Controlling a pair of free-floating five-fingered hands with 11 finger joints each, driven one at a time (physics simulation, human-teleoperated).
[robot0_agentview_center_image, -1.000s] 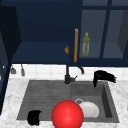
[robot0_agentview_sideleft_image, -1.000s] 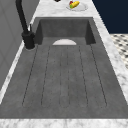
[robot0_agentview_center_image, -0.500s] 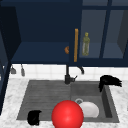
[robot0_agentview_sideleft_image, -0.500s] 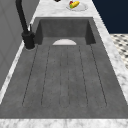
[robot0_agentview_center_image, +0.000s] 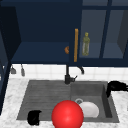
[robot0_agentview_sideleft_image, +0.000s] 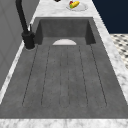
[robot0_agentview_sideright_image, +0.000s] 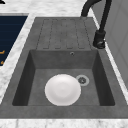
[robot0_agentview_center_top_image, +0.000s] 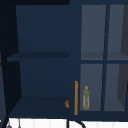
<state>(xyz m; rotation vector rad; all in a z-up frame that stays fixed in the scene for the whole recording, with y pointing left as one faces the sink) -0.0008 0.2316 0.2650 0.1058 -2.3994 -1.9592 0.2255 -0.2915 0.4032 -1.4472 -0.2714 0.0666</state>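
Observation:
In the front view my left hand (robot0_agentview_center_image: 35, 117) hovers low over the front left corner of the sink's draining board (robot0_agentview_center_image: 45, 97). My right hand (robot0_agentview_center_image: 115, 87) floats above the right rim of the basin, fingers relaxed and holding nothing. A large red ball (robot0_agentview_center_image: 67, 115) sits at the sink's front edge between the hands, touching neither. Just right of it a white plate (robot0_agentview_center_image: 90, 110) lies flat in the basin, also seen in the right side view as the plate (robot0_agentview_sideright_image: 63, 89) beside the drain (robot0_agentview_sideright_image: 82, 80).
A black faucet (robot0_agentview_center_image: 67, 77) stands behind the sink. Above it, the wall cabinet (robot0_agentview_center_top_image: 42, 75) is open at the left, with a long orange handle (robot0_agentview_center_top_image: 76, 97) and a greenish bottle (robot0_agentview_center_top_image: 86, 98) behind glass. A dish of fruit (robot0_agentview_sideleft_image: 76, 5) rests on the far counter.
My right hand has drifted to the right and a little downward, from above the basin toward its right rim. The left hand, ball and plate have stayed put.

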